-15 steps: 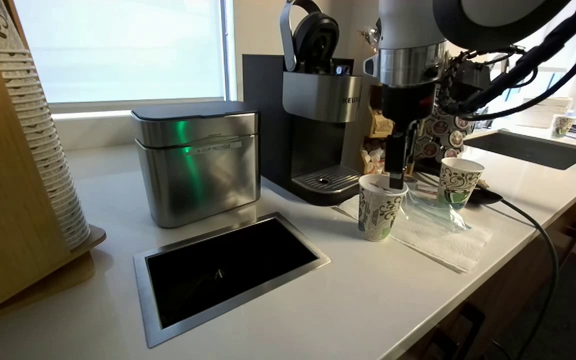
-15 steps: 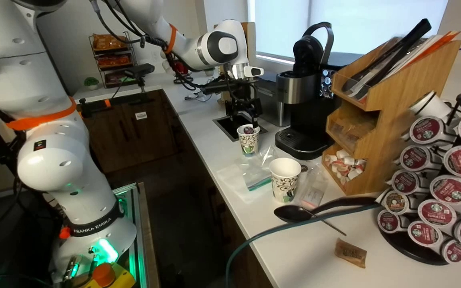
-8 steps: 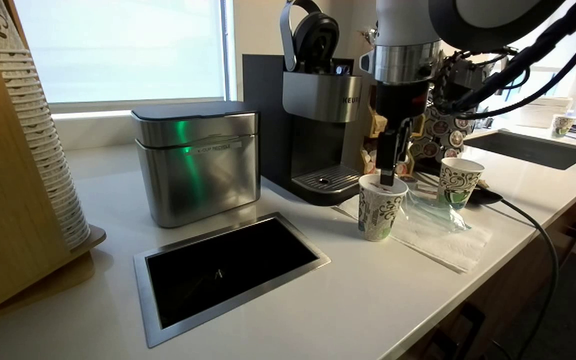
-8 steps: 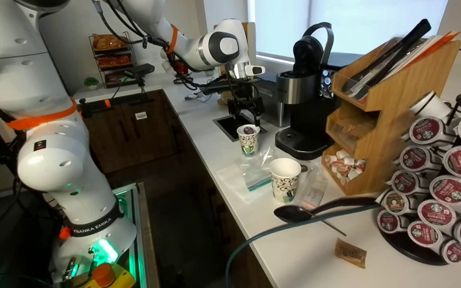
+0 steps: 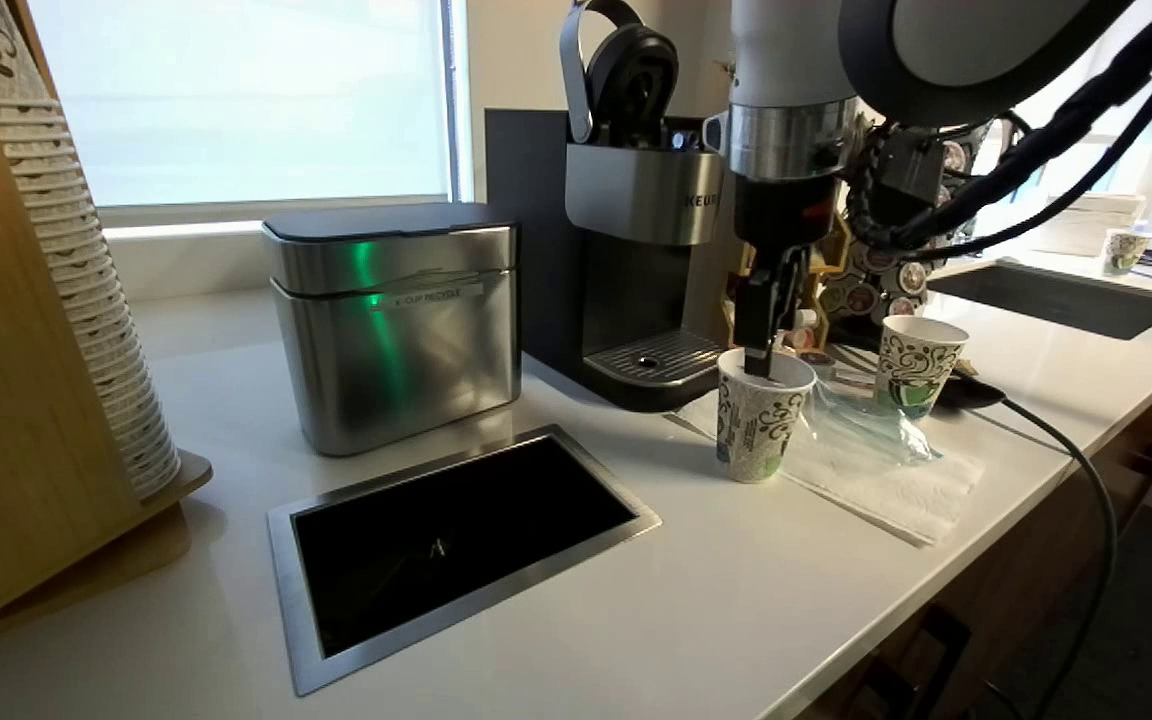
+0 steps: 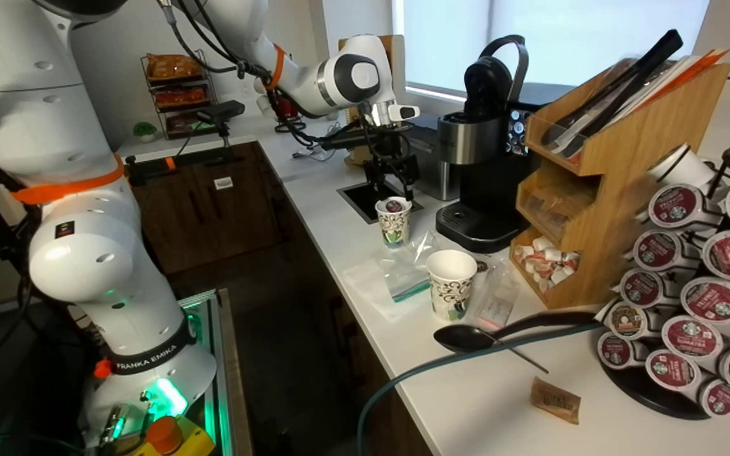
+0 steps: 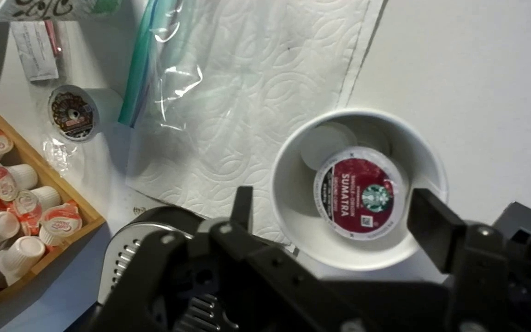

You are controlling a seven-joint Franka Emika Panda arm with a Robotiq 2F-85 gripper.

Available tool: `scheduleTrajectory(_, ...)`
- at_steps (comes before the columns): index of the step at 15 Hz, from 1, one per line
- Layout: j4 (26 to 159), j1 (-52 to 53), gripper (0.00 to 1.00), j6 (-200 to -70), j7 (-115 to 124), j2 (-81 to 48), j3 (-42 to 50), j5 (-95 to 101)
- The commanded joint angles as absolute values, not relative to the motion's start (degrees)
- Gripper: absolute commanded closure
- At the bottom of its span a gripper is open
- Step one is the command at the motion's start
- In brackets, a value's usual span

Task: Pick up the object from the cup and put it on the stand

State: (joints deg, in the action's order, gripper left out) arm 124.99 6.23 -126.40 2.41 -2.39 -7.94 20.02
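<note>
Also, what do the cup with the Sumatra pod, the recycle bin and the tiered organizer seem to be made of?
Cup: likely paper, matte, thin-walled, printed with scrolls.
Recycle bin: body apparently brushed steel, with soft, satin reflections.
Organizer: probably bamboo or wood, smooth, from its tan colour.

Light came from the window (image 5: 256,100), blown out almost to white in both exterior views behind the back edge of the tabletop (image 5: 586,640), while the floor (image 6: 276,361) past its front edge lay in gloom. A green gleam streaked the steel bin (image 5: 446,350). In the wrist view, glare crossed the clear bag (image 7: 178,92), and the tool (image 7: 334,214) looked dark and soft.
</note>
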Motion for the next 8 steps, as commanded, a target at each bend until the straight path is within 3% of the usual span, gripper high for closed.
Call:
scheduleTrajectory(1, 123.9, 7.6, 0.15, -126.6, 5.4, -4.1, -8.0, 23.0)
scheduleTrajectory(8, 123.3, 8.3, 0.26, -126.5, 6.9, -5.7, -7.7, 24.7)
